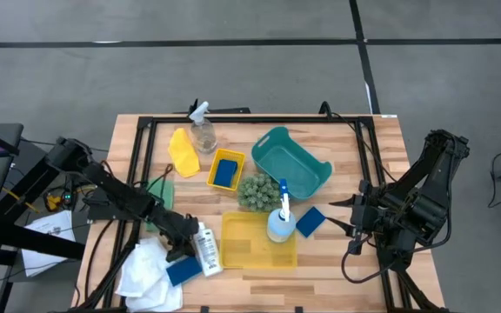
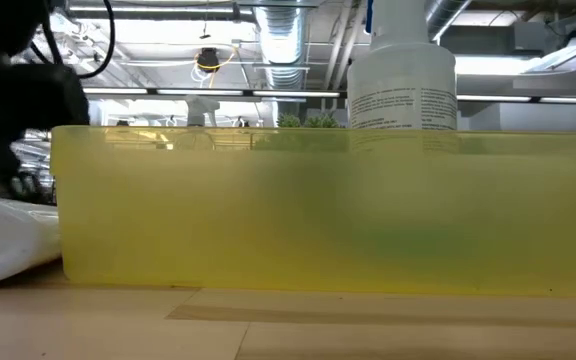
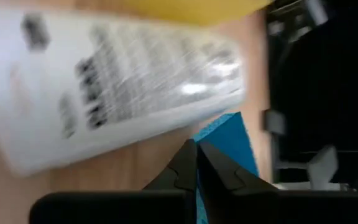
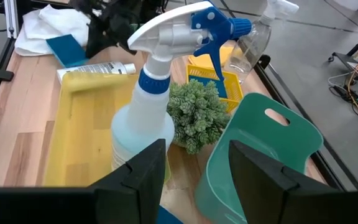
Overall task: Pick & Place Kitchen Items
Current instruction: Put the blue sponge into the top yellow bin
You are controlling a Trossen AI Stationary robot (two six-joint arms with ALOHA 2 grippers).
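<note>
The left gripper [image 1: 183,246], fingers pressed together on the edge of the blue sponge, sits beside the small white bottle [image 1: 207,249] near the table's [image 1: 364,269] front edge. The right gripper [image 1: 348,216], fingers spread, waits near the right edge, facing the blue spray bottle [image 1: 279,221].

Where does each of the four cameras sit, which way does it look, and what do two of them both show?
High view: above the table, looking straight down; both arms show, left gripper by the white tube, right gripper open.
Low view: at table height, facing the yellow tray; a dark arm part at upper left.
Left wrist view: on the left arm; shut fingers, white tube, blue sponge.
Right wrist view: on the right arm; open fingers, spray bottle, teal basket.
Shared: low and right wrist views both show the spray bottle.
</note>
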